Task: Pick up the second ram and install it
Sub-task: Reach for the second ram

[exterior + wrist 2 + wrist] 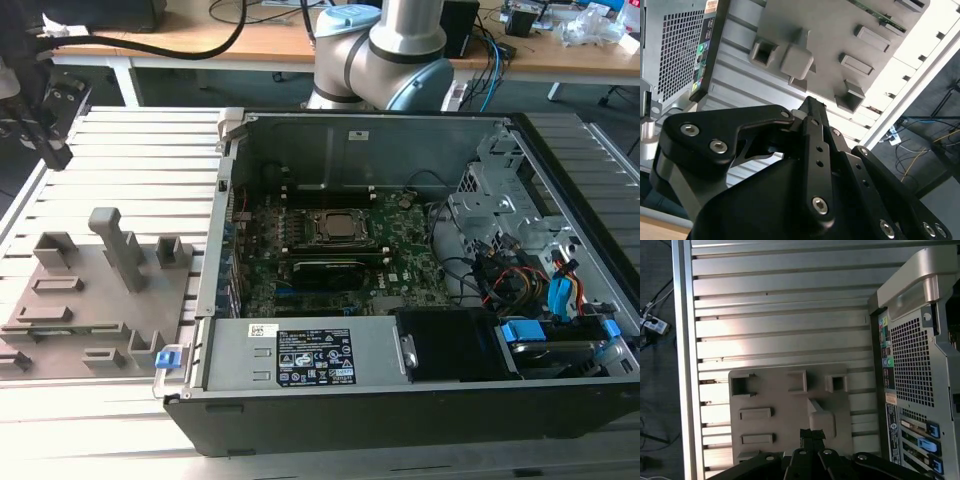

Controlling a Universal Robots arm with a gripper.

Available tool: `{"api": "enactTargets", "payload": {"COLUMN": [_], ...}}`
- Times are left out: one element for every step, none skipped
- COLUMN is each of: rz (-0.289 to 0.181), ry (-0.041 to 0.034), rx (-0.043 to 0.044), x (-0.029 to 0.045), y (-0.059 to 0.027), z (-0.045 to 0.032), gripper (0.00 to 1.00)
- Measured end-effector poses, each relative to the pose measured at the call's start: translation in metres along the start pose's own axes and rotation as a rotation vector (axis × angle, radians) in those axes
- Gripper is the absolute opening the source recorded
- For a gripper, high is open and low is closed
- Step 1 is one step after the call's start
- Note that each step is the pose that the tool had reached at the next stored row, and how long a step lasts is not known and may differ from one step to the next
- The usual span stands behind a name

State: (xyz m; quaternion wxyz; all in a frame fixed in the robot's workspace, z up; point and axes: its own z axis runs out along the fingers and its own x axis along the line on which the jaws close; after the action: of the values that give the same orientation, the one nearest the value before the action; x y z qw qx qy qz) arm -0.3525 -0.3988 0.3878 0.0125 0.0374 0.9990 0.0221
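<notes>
In the exterior view, the black pincer [57, 155] is hanging over the slatted aluminium desk [140, 160] at the exterior view's left, just beyond the far end of the flat grey plastic fixture plate [90, 300]. A tall grey block [118, 245] is standing upright on that plate. To the exterior view's right of the plate, an open black and silver computer case [400, 130] is lying on the desk with the large green motherboard [410, 265] showing inside. The grey and pale blue base of the robot arm [385, 50] is rising behind the case.

In the second wrist view, the pincer [812, 107] is showing its tips drawn narrow, meeting at a point with nothing gripped between them. It is hovering above the fixture plate [830, 30], near the tall block [796, 61]. The second ram, a long thin green circuit-board stick [879, 16], is standing on edge in the plate's slotted holders, well apart from the pincer. The perforated end of the case [680, 45] is sitting beside the plate.

In the first wrist view, the pincer [812, 435] is again looking closed up and empty, with its tips lying over the plate [785, 405] just beside the tall block [822, 420]. The case [912, 365] is resting alongside on the desk [780, 315].
</notes>
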Motion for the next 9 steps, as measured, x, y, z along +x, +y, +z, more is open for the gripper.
{"api": "enactTargets", "payload": {"rz": [0.0,0.0,0.0,0.0,0.0,0.0,0.0,0.0,0.0], "ry": [0.0,0.0,0.0,-0.0001,0.0,0.0,0.0,-0.0001,0.0001], "rx": [0.0,0.0,0.0,0.0,0.0,0.0,0.0,0.0,0.0001], "x": [0.0013,0.0026,0.0038,0.0053,0.0071,0.0086,0.0115,0.0131,0.0167], "y": [-0.0001,-0.0002,-0.0003,-0.0004,-0.0006,-0.0007,-0.0009,-0.001,-0.0013], "z": [0.0,0.0001,0.0002,0.0003,0.0003,0.0004,0.0005,0.0006,0.0006], "gripper": [0.11,0.11,0.11,0.11,0.11,0.11,0.11,0.11,0.11]}}
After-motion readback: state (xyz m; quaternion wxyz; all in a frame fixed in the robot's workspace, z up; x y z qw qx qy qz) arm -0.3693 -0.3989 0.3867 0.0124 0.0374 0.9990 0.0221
